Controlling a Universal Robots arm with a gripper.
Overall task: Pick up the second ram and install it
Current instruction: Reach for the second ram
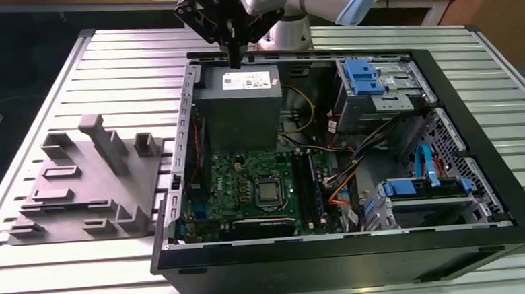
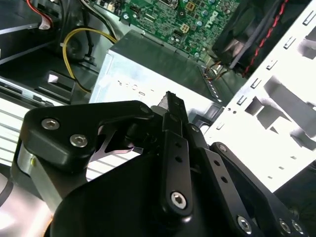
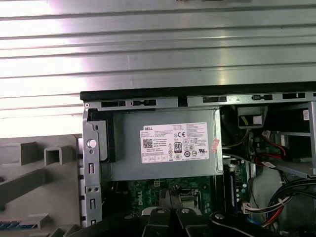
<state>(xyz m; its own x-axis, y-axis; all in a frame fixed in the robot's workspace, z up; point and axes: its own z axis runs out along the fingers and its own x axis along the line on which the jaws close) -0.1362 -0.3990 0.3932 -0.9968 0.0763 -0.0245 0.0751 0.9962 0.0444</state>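
My gripper hangs above the far edge of the open computer case, over the grey power supply. Its fingers are pressed together and I see nothing between them. In the first wrist view the gripper points down at the power supply's label. A short piece of a dark blue strip, which looks like the second ram, lies on the grey holder beside the case. The green motherboard with its long black slot rails lies in the case's nearer half.
The grey holder with upright posts stands on the slatted metal table at the exterior view's left of the case. Blue drive brackets, cables and a drive cage crowd the case's right side.
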